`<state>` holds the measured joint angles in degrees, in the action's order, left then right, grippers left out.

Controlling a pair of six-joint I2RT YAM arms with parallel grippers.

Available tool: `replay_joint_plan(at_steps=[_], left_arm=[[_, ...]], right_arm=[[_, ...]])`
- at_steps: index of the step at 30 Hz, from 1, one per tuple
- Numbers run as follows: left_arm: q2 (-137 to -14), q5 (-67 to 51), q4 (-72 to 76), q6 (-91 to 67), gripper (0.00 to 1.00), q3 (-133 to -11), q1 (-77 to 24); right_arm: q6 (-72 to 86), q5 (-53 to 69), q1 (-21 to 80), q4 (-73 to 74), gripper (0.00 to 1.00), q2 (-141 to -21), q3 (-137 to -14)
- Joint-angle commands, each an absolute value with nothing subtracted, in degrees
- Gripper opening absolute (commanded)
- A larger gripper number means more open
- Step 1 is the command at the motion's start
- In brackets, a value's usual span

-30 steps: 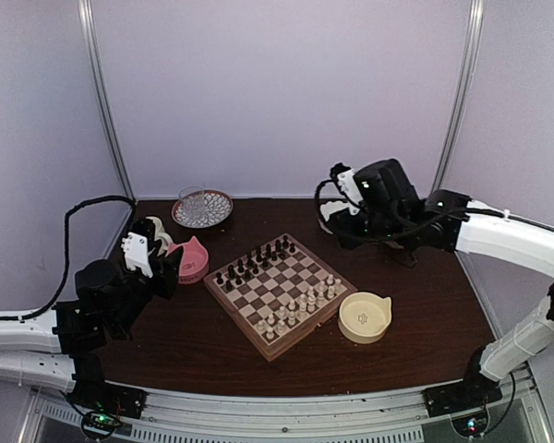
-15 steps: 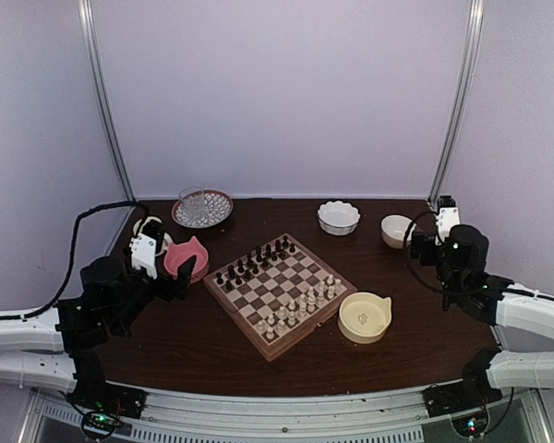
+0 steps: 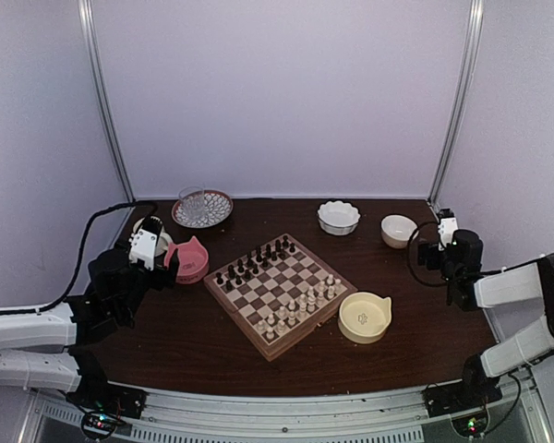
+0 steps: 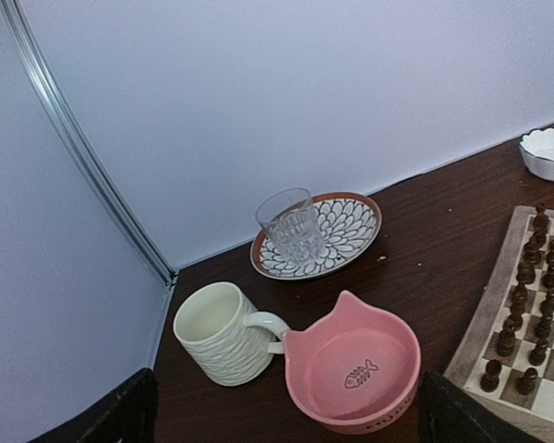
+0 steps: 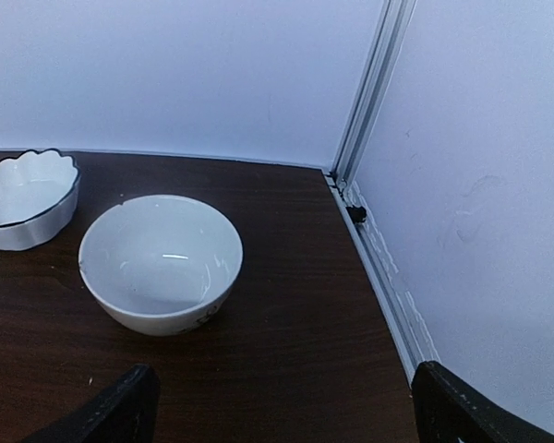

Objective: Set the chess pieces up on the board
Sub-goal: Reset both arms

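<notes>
The board (image 3: 239, 319) lies at the table's middle. Cream-white chess pieces (image 3: 300, 305) stand in its near-right rows and dark brown pieces (image 3: 254, 261) in its far-left rows. My left gripper (image 3: 166, 261) hangs at the left beside a pink bowl, well clear of the board. In the left wrist view the gripper (image 4: 286, 426) is open and empty, with the board's rim (image 4: 485, 323) at the right. My right gripper (image 3: 436, 245) is at the table's right side. In the right wrist view it (image 5: 282, 426) is open and empty, low over bare tabletop.
A pink cat-shaped bowl (image 4: 351, 374), a cream mug (image 4: 223, 334) and a patterned plate (image 4: 342, 235) holding a glass (image 4: 291, 224) sit at the left. A yellow cat bowl (image 3: 364, 317) sits right of the board. A white bowl (image 5: 160, 261) and a scalloped bowl (image 5: 23, 198) stand far right, near the wall rail (image 5: 388, 277).
My right arm swung from above the board's far side back to the table's right edge. My left arm drew back a little to the left. The pieces have not moved.
</notes>
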<state>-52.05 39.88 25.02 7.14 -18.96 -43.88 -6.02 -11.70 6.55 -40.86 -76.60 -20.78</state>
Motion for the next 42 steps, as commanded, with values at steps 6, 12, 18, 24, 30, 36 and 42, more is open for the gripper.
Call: replay_joint_plan(at_steps=[6, 12, 18, 24, 30, 36, 42], left_arm=[[-61.16, 37.52, 35.66, 10.39, 0.98, -16.59, -31.83], [-72.44, 25.99, 46.63, 3.24, 0.98, -12.62, -16.63], [-82.28, 22.29, 55.73, 6.33, 0.98, -14.52, -12.42], [-88.57, 0.94, 52.72, -2.02, 0.94, -18.11, -0.56], [-89.37, 4.71, 51.06, -3.43, 0.98, -19.61, -0.53], [-89.81, -1.4, 50.06, -0.84, 0.98, -20.48, -0.62], [-89.79, -2.02, 50.01, -0.78, 0.98, -20.52, -0.62]], right_arm=[[-3.65, -11.62, 4.59, -56.1, 0.99, -88.99, -21.02], [-2.54, -11.64, 4.13, -53.93, 1.0, -89.03, -22.14], [-2.72, -11.6, 4.11, -54.65, 1.0, -89.22, -22.0], [-2.69, -11.59, 4.08, -54.57, 0.99, -89.21, -21.98], [-2.7, -11.6, 4.04, -54.61, 0.99, -89.21, -22.02], [-2.72, -11.63, 4.04, -54.56, 1.0, -89.21, -21.97], [-2.7, -11.6, 4.04, -54.58, 1.0, -89.21, -21.99]])
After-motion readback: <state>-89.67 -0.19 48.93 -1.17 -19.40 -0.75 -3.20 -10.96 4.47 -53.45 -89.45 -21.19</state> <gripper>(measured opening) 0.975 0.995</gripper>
